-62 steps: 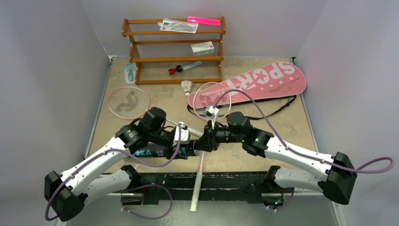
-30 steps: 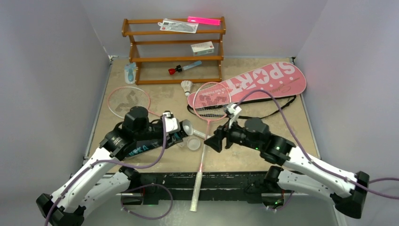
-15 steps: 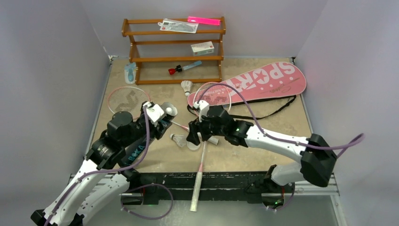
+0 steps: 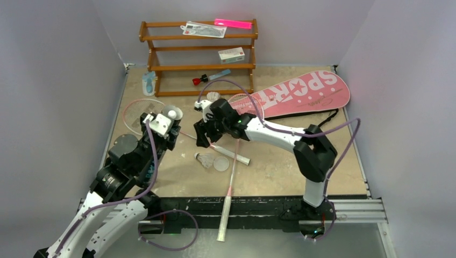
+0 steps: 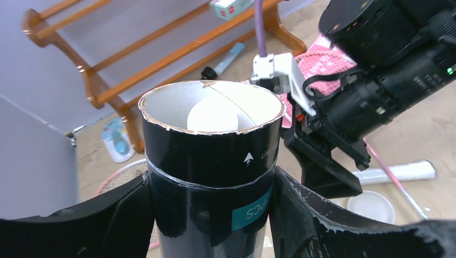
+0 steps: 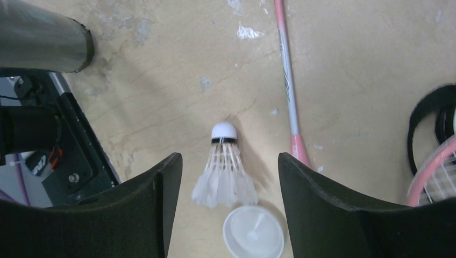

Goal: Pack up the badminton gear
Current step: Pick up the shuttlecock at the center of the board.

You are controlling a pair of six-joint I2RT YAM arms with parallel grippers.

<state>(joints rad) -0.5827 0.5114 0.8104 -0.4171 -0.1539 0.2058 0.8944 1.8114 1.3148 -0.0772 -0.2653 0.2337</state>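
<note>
A scuffed tan table top (image 4: 301, 156) sits between pale lilac walls, with a wooden rack (image 4: 198, 67) along the back edge. The pink bag (image 4: 301, 94) lies flat at the back right. One racket (image 4: 244, 106) rests its head on the bag's near end, and its shaft runs toward the near edge, where the white handle sticks out past the table. The second racket (image 4: 137, 110) lies at the back left, its head partly hidden by the left arm and its white handle slanting across the middle of the table.

The left gripper (image 5: 212, 207) is clamped on both sides of the black tube (image 5: 212, 177) and holds it upright above the table. The tube's open mouth faces up, and a white rounded object (image 5: 212, 115) shows inside it.

The right gripper (image 6: 227, 161) hangs over the middle of the table with its jaws wide apart and nothing in them. A shuttlecock (image 6: 225, 172) lies on its side on the table right below the gap, touching neither finger. A white lid (image 6: 253, 234) lies just beside its feathers. A second shuttlecock (image 4: 214, 97) lies near the foot of the rack, close to the bag
</note>
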